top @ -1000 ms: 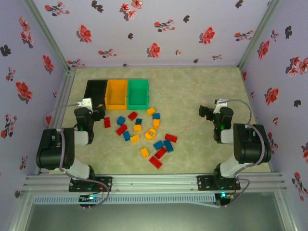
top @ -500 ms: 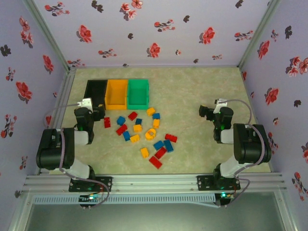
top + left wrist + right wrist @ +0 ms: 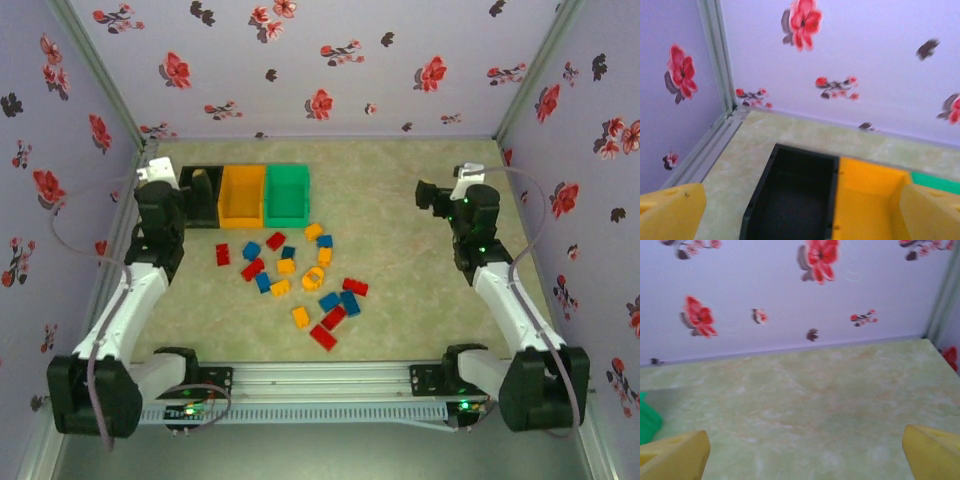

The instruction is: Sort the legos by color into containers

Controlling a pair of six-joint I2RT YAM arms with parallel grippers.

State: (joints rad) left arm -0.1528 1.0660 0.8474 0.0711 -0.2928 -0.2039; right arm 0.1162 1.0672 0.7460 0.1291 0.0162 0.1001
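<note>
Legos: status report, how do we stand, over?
Left hand open, empty, by black bin; right hand open, empty, over bare table. Legos loose on table, none in bins. Nothing in the way.

left arm (image 3: 128, 300) and right arm (image 3: 507, 298) have risen.

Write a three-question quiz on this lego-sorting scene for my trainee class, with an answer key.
1. True or false: the left gripper and the right gripper both stand open and empty.
2. Which bin sits in the middle of the row? A black; B orange-yellow; C green.
3. Name the three colours of the legos on the table.
Key: 1 true; 2 B, the orange-yellow bin; 3 red, blue, yellow-orange.
</note>
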